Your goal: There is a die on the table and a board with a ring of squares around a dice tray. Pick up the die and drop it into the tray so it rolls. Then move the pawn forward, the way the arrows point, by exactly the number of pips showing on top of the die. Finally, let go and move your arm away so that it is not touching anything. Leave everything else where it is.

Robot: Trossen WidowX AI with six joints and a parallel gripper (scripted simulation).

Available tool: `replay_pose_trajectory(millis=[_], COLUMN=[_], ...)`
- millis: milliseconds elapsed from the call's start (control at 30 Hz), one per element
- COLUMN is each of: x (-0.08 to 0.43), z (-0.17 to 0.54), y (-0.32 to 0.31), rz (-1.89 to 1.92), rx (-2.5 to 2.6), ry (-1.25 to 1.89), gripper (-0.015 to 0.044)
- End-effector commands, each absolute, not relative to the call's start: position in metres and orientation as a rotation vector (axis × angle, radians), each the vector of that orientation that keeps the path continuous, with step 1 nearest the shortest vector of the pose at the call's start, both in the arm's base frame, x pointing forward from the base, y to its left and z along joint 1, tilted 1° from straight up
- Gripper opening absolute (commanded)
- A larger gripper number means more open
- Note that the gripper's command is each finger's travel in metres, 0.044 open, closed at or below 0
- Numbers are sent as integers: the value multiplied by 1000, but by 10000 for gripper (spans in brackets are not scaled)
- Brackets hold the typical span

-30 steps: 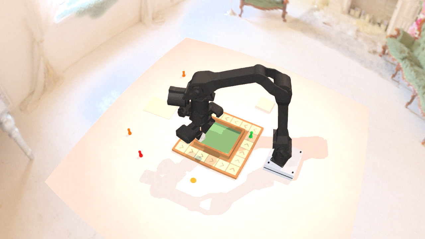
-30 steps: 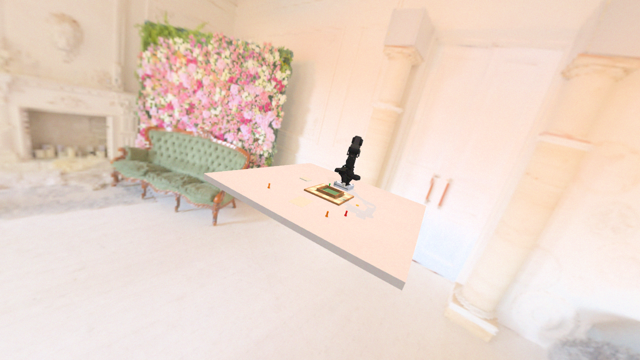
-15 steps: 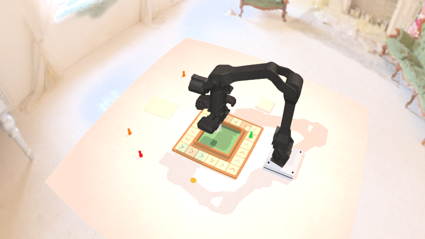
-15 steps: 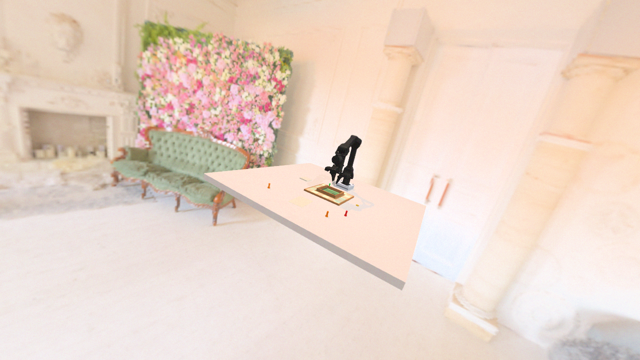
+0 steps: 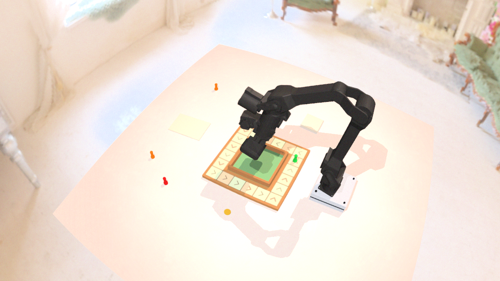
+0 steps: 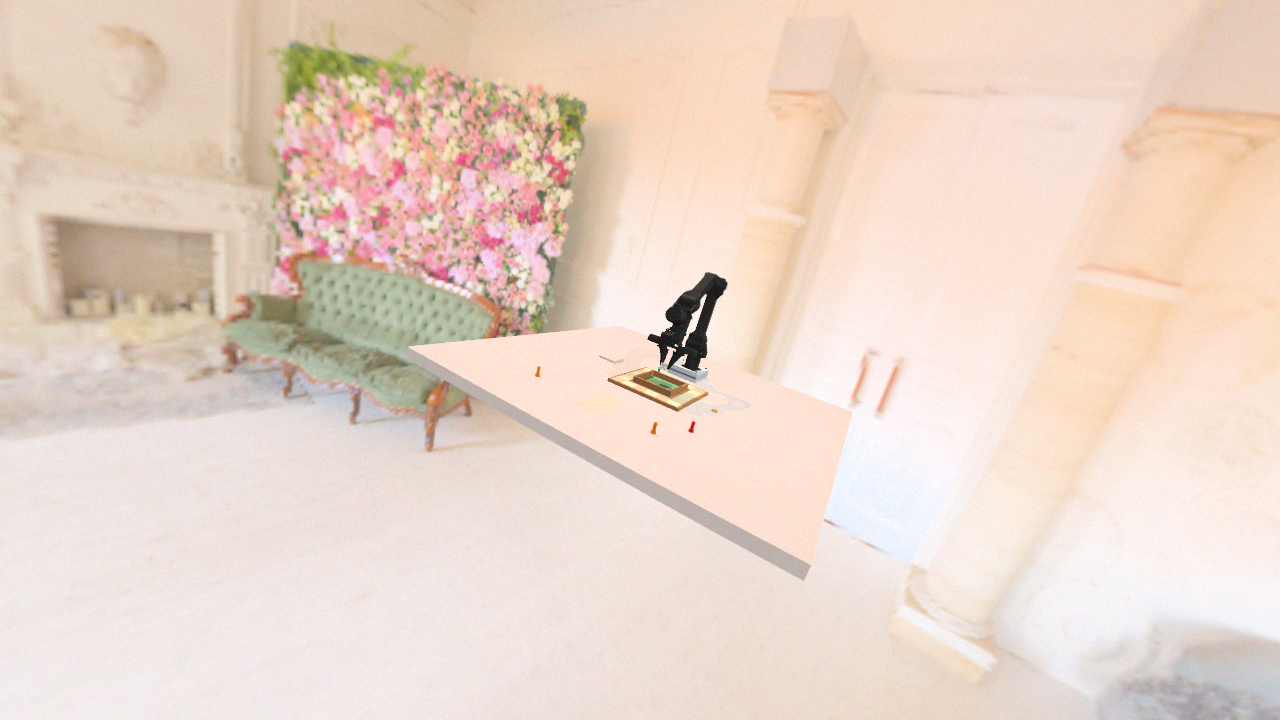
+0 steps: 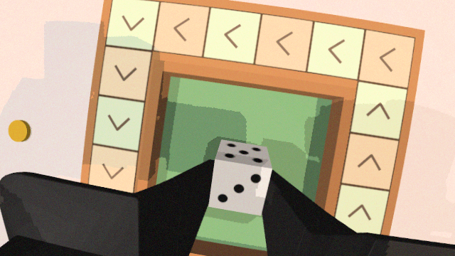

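Note:
My gripper point(image 7: 239, 173) is shut on the white die point(image 7: 239, 178), held above the green-floored dice tray point(image 5: 249, 175) point(image 7: 256, 75). In the wrist view one die face shows five pips, another shows three. In the top view the gripper body hides the die. The board point(image 5: 261, 193) point(image 7: 217, 21) has arrowed squares around the tray. The green pawn point(image 5: 295, 158) stands upright on the board's right side, one square from the upper right corner, where the arrows point toward that corner. The pawn is not in the wrist view.
Two orange pawns point(image 5: 216, 86) point(image 5: 152, 154) and a red pawn point(image 5: 165, 180) point(image 6: 691, 427) stand off the board. A yellow disc point(image 5: 227, 211) point(image 7: 19, 131) lies near the board. A flat cream sheet point(image 5: 190, 127) and a pale block point(image 5: 311, 123) lie beyond the board.

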State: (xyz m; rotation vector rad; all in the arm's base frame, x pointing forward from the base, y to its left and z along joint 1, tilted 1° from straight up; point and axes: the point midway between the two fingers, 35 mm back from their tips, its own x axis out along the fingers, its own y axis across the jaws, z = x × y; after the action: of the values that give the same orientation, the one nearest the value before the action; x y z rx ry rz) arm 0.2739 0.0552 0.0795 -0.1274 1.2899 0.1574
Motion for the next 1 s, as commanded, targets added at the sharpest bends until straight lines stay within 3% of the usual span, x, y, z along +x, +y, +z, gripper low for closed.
replay_pose_trajectory(millis=[0,467,967], x=[275,276,245], z=[78,75,114], y=[55,56,48], rz=[162,179,179], rx=[-120,-73,-73], ry=[1159,709,706], gripper=[0,0,0])
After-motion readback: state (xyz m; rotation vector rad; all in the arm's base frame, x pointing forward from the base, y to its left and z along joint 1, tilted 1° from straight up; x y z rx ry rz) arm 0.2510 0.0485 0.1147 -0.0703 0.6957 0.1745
